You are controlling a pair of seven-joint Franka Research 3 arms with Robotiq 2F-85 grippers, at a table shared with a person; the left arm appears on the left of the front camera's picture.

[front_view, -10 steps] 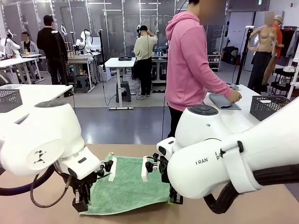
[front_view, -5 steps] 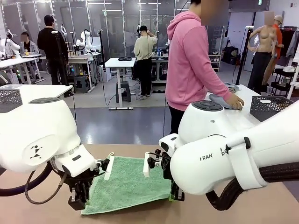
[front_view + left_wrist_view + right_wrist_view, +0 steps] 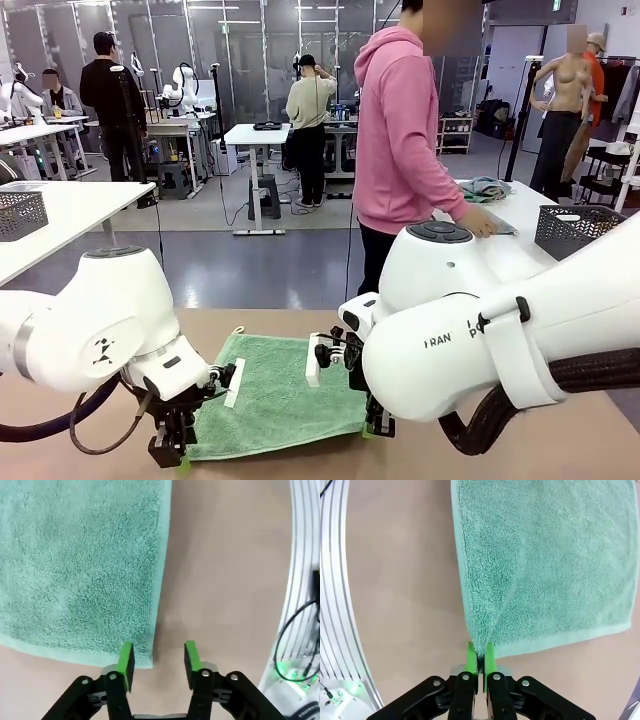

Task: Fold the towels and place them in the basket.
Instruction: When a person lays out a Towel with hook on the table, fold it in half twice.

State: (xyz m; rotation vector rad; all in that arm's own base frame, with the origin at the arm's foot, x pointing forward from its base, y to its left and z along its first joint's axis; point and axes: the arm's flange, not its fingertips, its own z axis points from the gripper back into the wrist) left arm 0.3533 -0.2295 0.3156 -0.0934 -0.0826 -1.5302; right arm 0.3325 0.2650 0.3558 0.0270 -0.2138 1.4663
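one towel [image 3: 280, 400], its corner clamped in the right tool [image 3: 480, 649], lies just by the parted left tool [image 3: 158, 651].

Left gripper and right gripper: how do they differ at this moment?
The left gripper stands open, holding nothing; the right gripper is shut on the towel. At the left gripper the towel's corner lies flat; at the right gripper the pinched corner pulls up a ridge. Both sit at corners of one towel.

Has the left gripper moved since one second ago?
Yes. The left gripper opened, released the corner of the towel and shifted slightly toward the near edge of the table.
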